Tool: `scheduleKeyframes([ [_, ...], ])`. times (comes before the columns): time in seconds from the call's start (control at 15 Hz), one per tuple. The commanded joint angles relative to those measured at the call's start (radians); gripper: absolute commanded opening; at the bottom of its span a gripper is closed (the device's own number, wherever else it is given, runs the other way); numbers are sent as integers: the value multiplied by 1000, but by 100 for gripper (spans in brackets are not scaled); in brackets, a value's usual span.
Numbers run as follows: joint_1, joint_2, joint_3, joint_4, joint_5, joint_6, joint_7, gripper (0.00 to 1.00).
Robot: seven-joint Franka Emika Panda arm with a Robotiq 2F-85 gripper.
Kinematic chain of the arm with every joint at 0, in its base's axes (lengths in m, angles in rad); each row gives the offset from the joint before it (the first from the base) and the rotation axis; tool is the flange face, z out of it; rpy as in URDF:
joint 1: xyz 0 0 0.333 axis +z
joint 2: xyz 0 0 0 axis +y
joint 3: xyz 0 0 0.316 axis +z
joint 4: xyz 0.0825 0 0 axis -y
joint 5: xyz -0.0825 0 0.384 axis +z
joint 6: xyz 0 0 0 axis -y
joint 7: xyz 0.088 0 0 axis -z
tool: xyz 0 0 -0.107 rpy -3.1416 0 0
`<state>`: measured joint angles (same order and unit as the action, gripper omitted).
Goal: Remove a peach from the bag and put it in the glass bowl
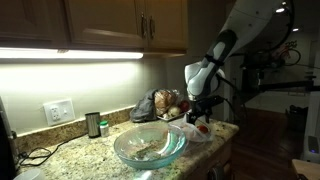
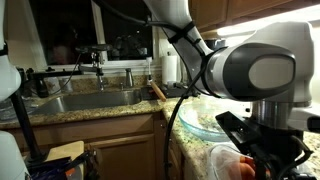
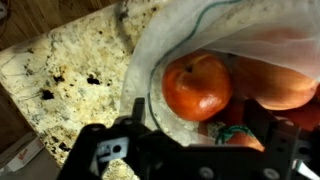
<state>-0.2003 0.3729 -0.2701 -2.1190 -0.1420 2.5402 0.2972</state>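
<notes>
Near the granite countertop's (image 3: 60, 70) end, the gripper (image 1: 203, 118) is hovering, jaws released and empty, over the bag (image 3: 260, 30). A peach (image 3: 197, 87) is lying in the bag's open mouth. The glass bowl (image 1: 150, 146) is sitting nearby at the bag's eight o'clock.

Speckled granite counter (image 1: 80, 152) — bearing the glass bowl (image 1: 150, 158), the bag (image 1: 205, 131) at its edge, a dark jar (image 1: 93, 124) near the wall.
</notes>
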Motion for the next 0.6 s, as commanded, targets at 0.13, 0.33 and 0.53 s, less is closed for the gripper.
scheduleKeyframes([
  [0.13, 7, 24, -4, 19, 30, -30, -12, 100],
  [0.33, 7, 23, -4, 19, 32, -32, -12, 100],
  [0.53, 8, 26, -4, 21, 31, -33, -11, 100],
])
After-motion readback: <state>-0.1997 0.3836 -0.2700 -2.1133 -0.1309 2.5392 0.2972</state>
